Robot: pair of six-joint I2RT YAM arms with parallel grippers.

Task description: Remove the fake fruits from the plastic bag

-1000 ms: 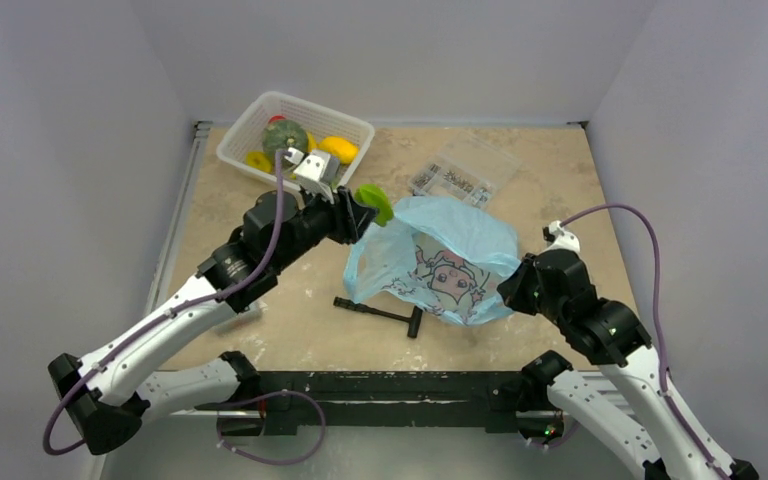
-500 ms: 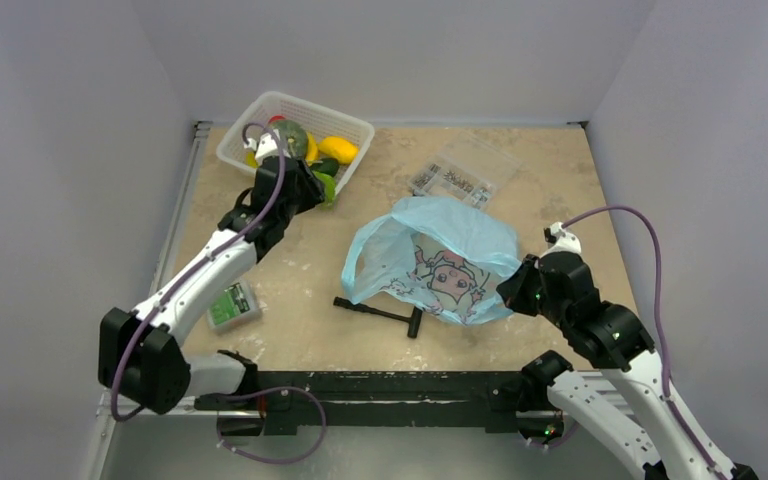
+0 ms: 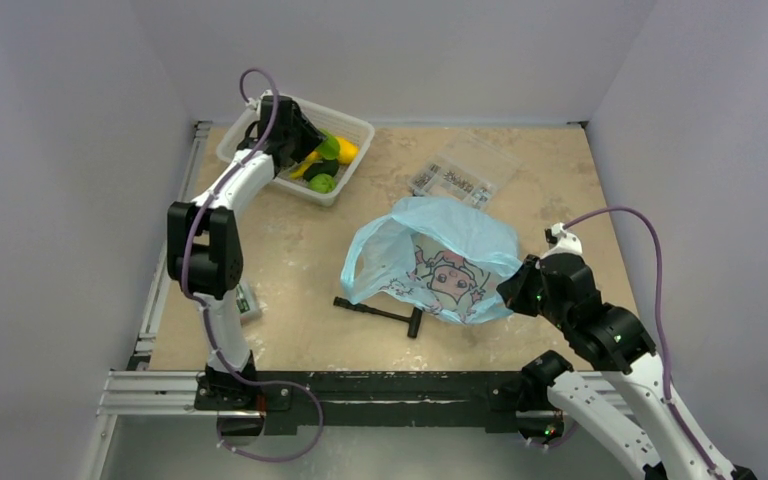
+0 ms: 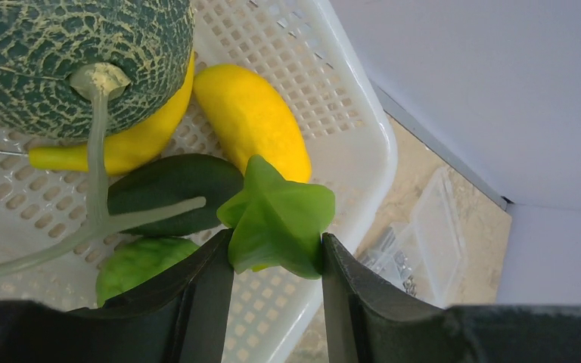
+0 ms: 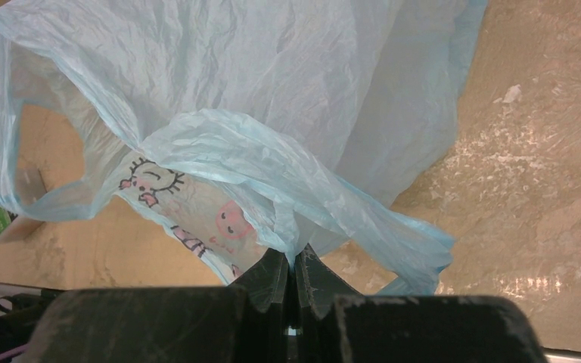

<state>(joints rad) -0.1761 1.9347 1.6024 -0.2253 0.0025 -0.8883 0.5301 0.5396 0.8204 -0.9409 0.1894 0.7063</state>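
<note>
My left gripper is shut on a green star-shaped fake fruit and holds it over the white mesh basket at the back left. In the basket lie a netted green melon, a yellow oval fruit, a yellow banana and dark and light green fruits. My right gripper is shut on a fold of the light-blue plastic bag, which lies mid-table with its cartoon print up and its mouth toward the left.
A clear compartment box of metal parts sits behind the bag. A black T-shaped tool lies in front of the bag. A small green-and-white flat box lies at the front left near the left arm.
My left arm has swung from beside the bag's mouth back left to above the basket, carrying the green star fruit. My right gripper and the bag have stayed still.
</note>
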